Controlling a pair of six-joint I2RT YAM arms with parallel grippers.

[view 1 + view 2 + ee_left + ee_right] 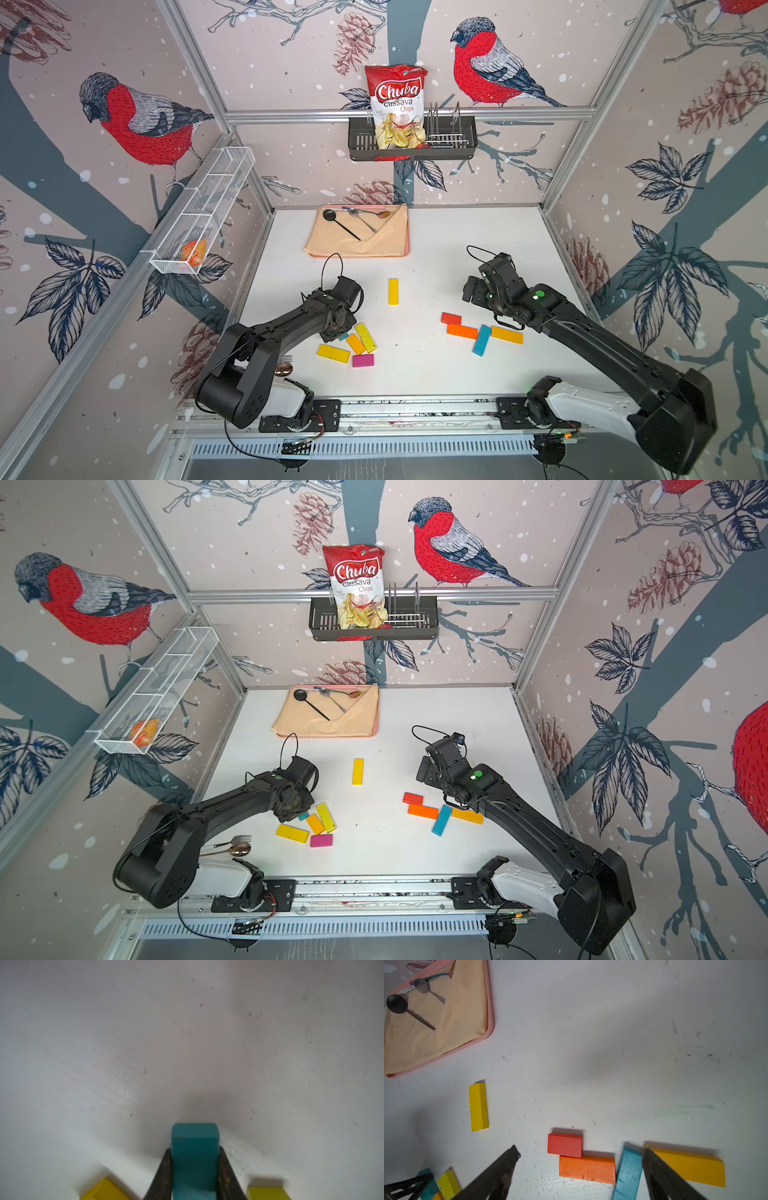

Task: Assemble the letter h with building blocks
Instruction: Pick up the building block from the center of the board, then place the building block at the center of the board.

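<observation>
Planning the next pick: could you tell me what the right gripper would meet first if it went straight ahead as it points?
Probably the red block, framed between the right gripper's open jaws, touching the orange block; depth is unclear.

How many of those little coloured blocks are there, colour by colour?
yellow blocks: 3
amber blocks: 2
orange block: 1
red block: 1
teal-blue blocks: 2
magenta block: 1
Total: 10
</observation>
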